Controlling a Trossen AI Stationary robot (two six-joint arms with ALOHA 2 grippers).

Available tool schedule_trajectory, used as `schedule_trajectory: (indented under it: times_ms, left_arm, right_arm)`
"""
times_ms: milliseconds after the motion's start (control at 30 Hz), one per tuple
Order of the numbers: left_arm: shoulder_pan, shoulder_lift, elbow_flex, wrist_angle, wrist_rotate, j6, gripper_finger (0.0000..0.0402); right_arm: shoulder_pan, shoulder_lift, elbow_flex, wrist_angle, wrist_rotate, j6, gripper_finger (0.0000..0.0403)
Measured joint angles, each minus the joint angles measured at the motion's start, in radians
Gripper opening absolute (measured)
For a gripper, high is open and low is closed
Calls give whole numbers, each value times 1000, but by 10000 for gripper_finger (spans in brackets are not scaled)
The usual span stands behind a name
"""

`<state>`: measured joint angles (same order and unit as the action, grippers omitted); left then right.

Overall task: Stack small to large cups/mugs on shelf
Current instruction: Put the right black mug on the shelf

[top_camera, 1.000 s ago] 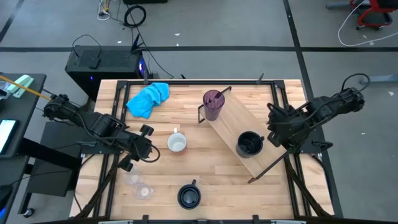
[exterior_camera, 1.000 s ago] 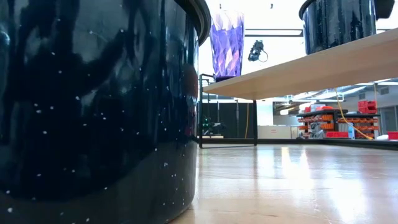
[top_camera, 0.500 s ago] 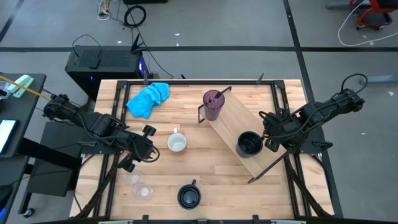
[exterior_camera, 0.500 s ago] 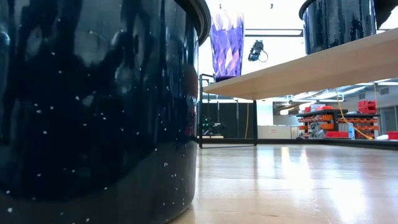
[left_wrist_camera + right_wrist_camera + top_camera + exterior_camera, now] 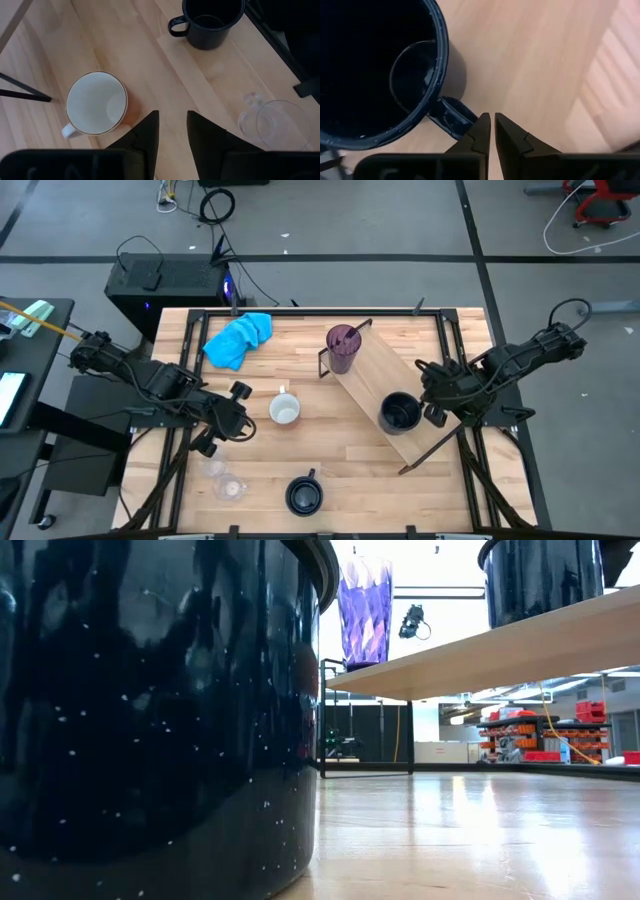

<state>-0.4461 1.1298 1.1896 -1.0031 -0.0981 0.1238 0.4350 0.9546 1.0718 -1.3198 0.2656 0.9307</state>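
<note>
The shelf [image 5: 385,395] lies slantwise on the right half of the table. The purple tumbler [image 5: 342,348] stands at its far end and a dark mug [image 5: 400,413] near its middle. My right gripper [image 5: 428,410] is shut beside that mug's handle. A white mug [image 5: 285,410], a second dark mug [image 5: 303,495] and two clear glasses [image 5: 225,480] stand on the tabletop. Just left of the white mug, my left gripper [image 5: 245,423] hangs above the table, open and with nothing between its fingers [image 5: 150,132]. My right gripper, fingers shut together, has the outer side of one finger [image 5: 479,131] against the free end of the dark mug's handle [image 5: 451,118]. The fingers slant down from the table's right side. The mug stands upright on the shelf.
A blue cloth [image 5: 238,338] lies at the far left of the table. In the low view the near dark mug [image 5: 150,710] fills the left half, with the shelf [image 5: 500,645] raised above the tabletop behind it. Bare wood lies between the white mug and the shelf.
My right gripper has sunk a little and moved toward the table's left edge, up to the dark mug on the shelf, tipping further downward. Its fingers have stayed shut.
</note>
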Motion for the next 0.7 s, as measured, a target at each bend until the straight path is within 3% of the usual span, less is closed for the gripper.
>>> schedule_trajectory:
  times_ms: [700]
  left_arm:
    - [0,0,0,-1,0,-8,107]
  right_arm:
    - [0,0,0,-1,-128,66,5]
